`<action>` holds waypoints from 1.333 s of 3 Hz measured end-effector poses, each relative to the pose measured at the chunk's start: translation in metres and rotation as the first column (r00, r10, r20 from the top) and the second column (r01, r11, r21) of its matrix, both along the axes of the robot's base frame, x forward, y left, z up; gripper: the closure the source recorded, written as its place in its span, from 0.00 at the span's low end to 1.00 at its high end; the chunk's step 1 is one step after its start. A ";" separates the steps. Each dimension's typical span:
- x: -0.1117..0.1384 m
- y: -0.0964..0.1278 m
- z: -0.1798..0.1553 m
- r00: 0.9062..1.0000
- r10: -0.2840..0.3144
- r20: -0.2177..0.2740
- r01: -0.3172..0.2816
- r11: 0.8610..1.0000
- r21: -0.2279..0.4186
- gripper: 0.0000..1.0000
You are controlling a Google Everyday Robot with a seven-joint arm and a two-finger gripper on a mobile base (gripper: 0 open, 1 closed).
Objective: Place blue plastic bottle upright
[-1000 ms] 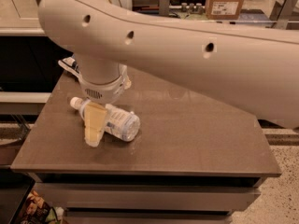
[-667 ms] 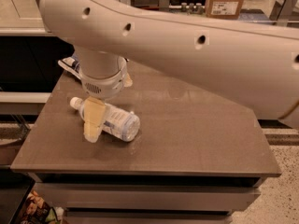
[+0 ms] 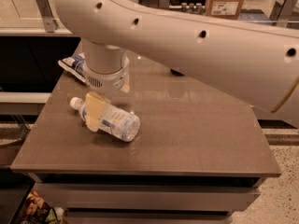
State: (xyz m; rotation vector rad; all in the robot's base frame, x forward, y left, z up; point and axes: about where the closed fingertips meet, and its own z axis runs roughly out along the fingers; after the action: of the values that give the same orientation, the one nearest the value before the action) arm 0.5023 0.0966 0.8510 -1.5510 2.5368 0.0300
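The blue plastic bottle point(image 3: 114, 122) lies on its side on the brown table point(image 3: 196, 129), at the left. Its white cap point(image 3: 74, 102) points left and a little away from me; its base points toward the table's middle. My gripper point(image 3: 97, 111) hangs straight down from the wide white arm point(image 3: 196, 45). It sits over the bottle's neck end, and its pale yellow tip covers part of the bottle near the shoulder. The bottle rests on the table.
A flat blue-and-white snack bag point(image 3: 74, 64) lies at the table's back left, partly behind the wrist. A small dark object point(image 3: 177, 72) shows at the back, mostly hidden under the arm. The table's front edge point(image 3: 140, 171) is close below the bottle.
The gripper has moved slightly over the bottle's neck end, and the arm has shifted a little. The bottle has not moved.
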 end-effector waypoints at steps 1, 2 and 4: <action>-0.002 0.003 -0.003 1.000 -0.018 -0.009 0.018 0.999 0.040 0.41; -0.002 0.003 -0.003 1.000 -0.017 -0.007 0.017 0.999 0.040 0.64; -0.003 0.004 -0.003 1.000 -0.015 -0.005 0.015 0.999 0.040 1.00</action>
State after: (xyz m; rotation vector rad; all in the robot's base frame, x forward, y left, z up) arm 0.4994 0.1004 0.8480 -1.5193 2.5348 0.0822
